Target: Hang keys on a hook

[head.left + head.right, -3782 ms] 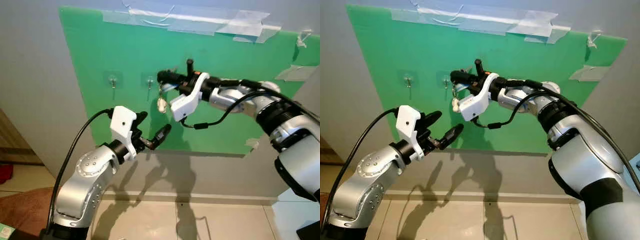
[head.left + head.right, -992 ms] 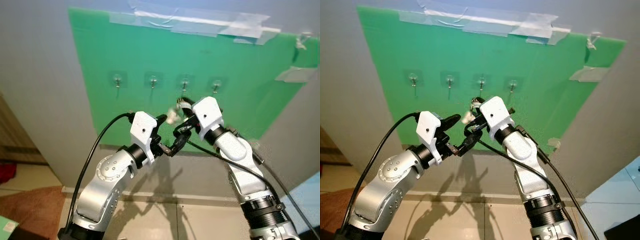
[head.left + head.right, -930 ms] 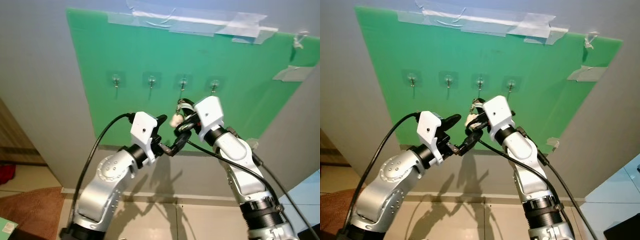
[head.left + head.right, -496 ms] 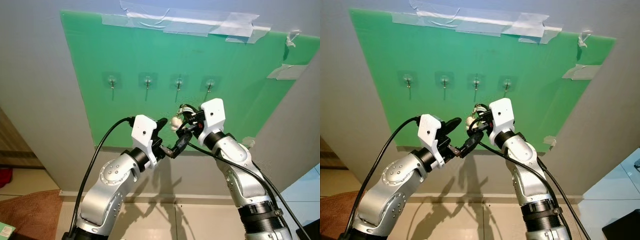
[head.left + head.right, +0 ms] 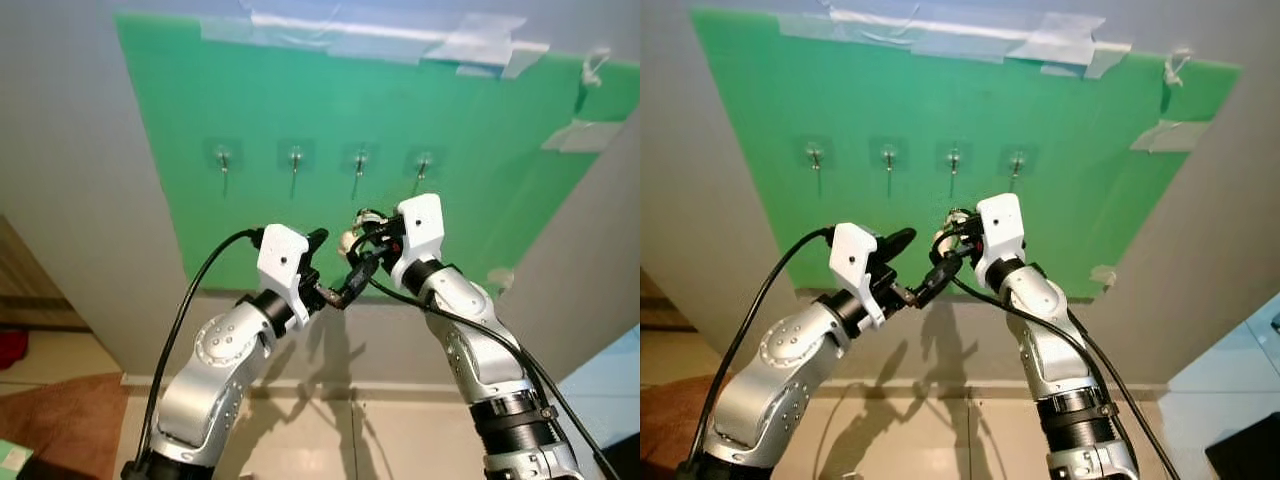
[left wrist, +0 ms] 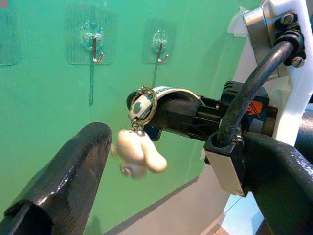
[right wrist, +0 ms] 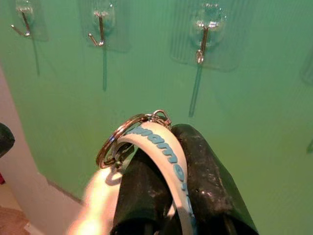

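Two silver robot arms reach up toward a green board (image 5: 480, 170) taped to a grey wall, where four small metal hooks (image 5: 359, 161) on clear sticky pads sit in a row. The right claw (image 7: 171, 161) is clenched on the keys (image 6: 142, 129): its two black fingers pinch a white strap printed with blue letters, and a thin metal ring loops over the tip of the fingers. From the ring hangs a pale, rounded charm, blurred as if swinging. The keys sit below the row of hooks and clear of the board, between the two claws. The left claw (image 6: 161, 166) is released, its fingers spread wide on either side of the dangling charm and touching nothing. The bunch looks light, so weight should be no trouble. The strap looks soft and will likely bend, the ring is stiff and smooth and could slide along the fingers, and the charm hangs loose and will probably sway with any quick move. The strap close to the ring seems the best place to take hold, as the right claw does, leaving the ring's open loop free to slip over a hook tip. Nothing here looks fragile, though the hook pads are only stuck on.
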Tool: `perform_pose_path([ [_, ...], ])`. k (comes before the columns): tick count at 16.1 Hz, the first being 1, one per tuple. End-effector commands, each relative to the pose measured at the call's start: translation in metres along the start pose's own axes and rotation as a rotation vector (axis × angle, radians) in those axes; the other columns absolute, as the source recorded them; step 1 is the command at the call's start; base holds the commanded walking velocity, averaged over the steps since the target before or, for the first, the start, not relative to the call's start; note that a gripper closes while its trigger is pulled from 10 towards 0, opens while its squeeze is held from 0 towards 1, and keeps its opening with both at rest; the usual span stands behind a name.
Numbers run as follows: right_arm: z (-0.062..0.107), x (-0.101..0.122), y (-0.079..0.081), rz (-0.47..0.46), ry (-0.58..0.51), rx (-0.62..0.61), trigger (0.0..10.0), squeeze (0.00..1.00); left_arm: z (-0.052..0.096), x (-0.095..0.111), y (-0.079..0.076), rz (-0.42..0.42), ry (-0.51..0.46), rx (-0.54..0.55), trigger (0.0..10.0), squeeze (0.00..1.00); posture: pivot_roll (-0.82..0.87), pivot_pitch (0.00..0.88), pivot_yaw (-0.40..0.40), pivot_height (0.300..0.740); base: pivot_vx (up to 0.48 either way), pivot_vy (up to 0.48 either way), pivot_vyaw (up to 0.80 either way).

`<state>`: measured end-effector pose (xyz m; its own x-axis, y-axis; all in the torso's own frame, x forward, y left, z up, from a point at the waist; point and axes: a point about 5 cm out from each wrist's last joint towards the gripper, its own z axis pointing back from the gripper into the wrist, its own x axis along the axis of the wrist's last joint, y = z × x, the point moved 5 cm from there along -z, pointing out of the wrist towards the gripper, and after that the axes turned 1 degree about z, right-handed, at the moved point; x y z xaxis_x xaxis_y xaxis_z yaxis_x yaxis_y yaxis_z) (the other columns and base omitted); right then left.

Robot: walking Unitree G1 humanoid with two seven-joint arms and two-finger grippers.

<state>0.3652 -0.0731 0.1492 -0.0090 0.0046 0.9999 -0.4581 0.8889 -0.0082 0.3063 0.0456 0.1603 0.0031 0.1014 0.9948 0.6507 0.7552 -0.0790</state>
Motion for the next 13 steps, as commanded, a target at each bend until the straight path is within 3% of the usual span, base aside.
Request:
perform_pose_path([
  [1,0.0082,-0.0124,-0.0061,-0.014,0.038,-0.008,0.0,0.0,0.0165,0.019,0.0623,-0.072,-0.052,0.294,10.0,0.0,-0.02,0.0,-0.015,0.74,0.0,0.0,0.0],
  [5,0.0078,-0.0138,-0.0065,-0.018,0.044,-0.015,0.0,0.0,0.0161,0.0214,0.0654,-0.086,-0.06,0.3,10.0,0.0,-0.02,0.0,-0.013,0.74,0.0,-0.122,0.0],
  [7,0.0082,-0.0149,-0.0056,-0.02,0.046,-0.013,0.0,0.0,0.0157,0.0211,0.0661,-0.055,-0.066,0.298,10.0,0.0,-0.02,0.0,-0.011,0.74,0.0,0.0,0.0],
  [10,0.0094,-0.0152,-0.0086,-0.03,0.049,-0.011,0.0,0.0,0.0141,0.0217,0.0638,-0.098,-0.058,0.295,10.0,0.0,-0.02,0.0,-0.008,0.74,0.0,0.0,0.0],
  [13,0.0103,-0.0142,-0.0103,-0.024,0.046,-0.014,0.0,0.0,0.0119,0.024,0.0578,-0.102,-0.074,0.281,10.0,0.0,-0.02,0.0,-0.007,0.74,0.0,-0.426,0.0],
])
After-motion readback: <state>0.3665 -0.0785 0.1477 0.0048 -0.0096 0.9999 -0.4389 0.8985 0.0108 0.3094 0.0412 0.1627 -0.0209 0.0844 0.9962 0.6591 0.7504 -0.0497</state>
